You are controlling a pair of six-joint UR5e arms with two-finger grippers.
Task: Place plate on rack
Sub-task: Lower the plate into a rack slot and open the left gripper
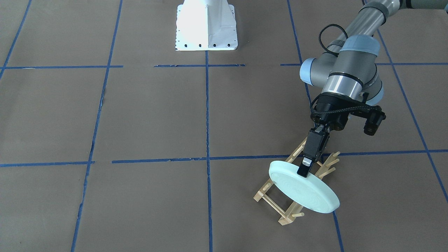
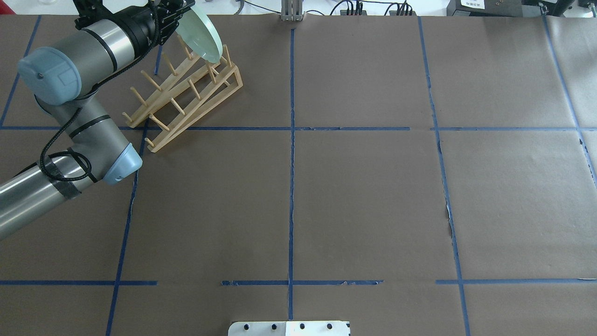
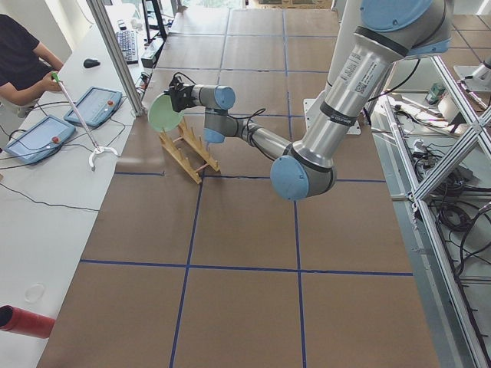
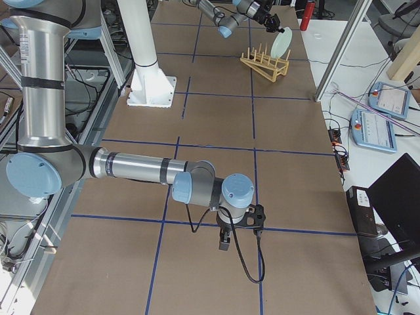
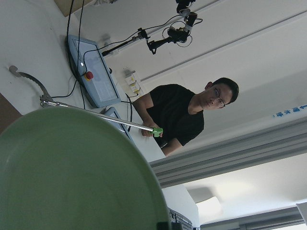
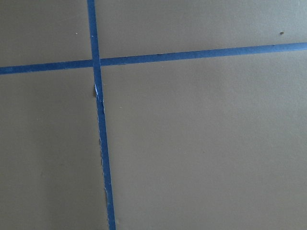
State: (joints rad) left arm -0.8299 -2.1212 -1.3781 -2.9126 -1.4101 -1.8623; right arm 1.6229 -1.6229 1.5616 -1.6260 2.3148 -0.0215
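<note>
Exterior front-facing camera caught the left gripper (image 1: 303, 171) pinching the upper rim of the plate (image 1: 308, 192), a finger on either face. It held the plate tilted over the rack (image 1: 286, 219), at the end farthest from the robot's base, on the left side of the table (image 1: 157, 115). No view settled whether the plate's lower edge already touched the rails.

The step in hand appeared to be the lowering into a slot. Done well, it would call for bringing the plate closer to upright, squaring its faces with one pair of pegs, and easing it down until both rails carried the weight. Only then should the grip be released. A plate let go at a slant would likely knock a peg or topple, and the light rack looked easy to nudge out of place.

The plate was round, pale mint green and matt, with a low upright rim and faint concentric rings, and it seemed hard and smooth. The rack was light bare wood: two parallel rails, thin crossbars and rows of round dowel pegs. Brown paper crossed by blue tape lines covered the table.

The right gripper (image 4: 224, 244) hung low over the table's right end, well apart from the rack. Whether its fingers were spread or pressed together could not be told.
</note>
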